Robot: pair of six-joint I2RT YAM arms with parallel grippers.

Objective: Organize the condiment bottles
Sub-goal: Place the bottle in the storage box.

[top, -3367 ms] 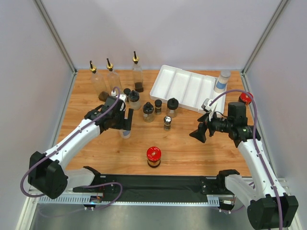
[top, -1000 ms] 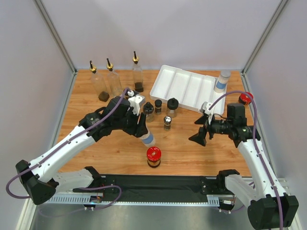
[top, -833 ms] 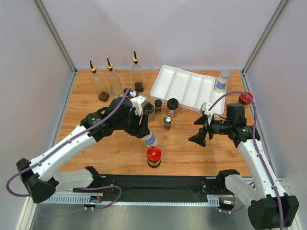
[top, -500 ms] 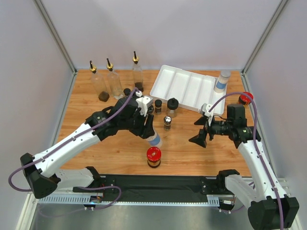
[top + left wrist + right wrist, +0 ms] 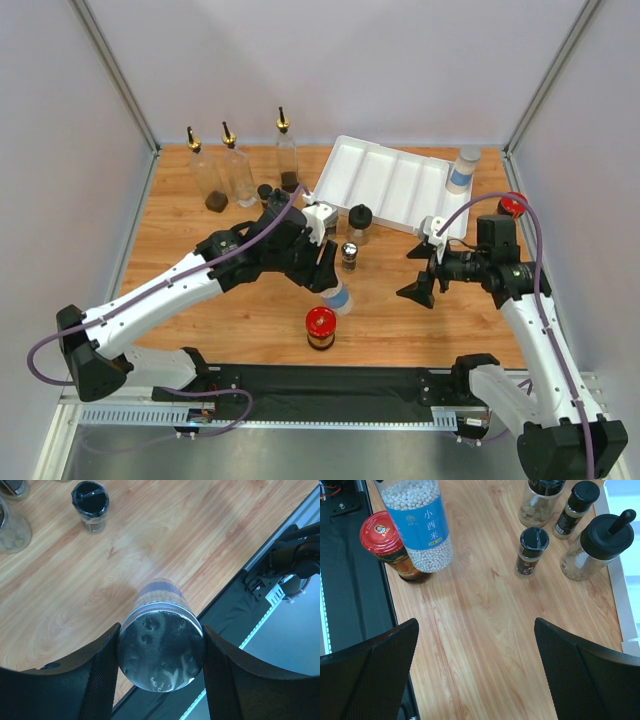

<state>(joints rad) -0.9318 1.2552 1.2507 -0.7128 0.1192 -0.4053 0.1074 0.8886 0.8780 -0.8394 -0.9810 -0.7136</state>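
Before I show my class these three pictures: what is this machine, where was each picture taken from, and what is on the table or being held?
These are two robot arms bolted at the near edge of a wooden table. One picture looks down from above and behind them; the other two come from a camera on each wrist. The left arm's fingers grip a blue-labelled jar of white beads, tilted above the table. The right arm's fingers are open and hold nothing. On the table stand a red-lidded jar, small black-capped jars, three tall pourer bottles and a white tray.
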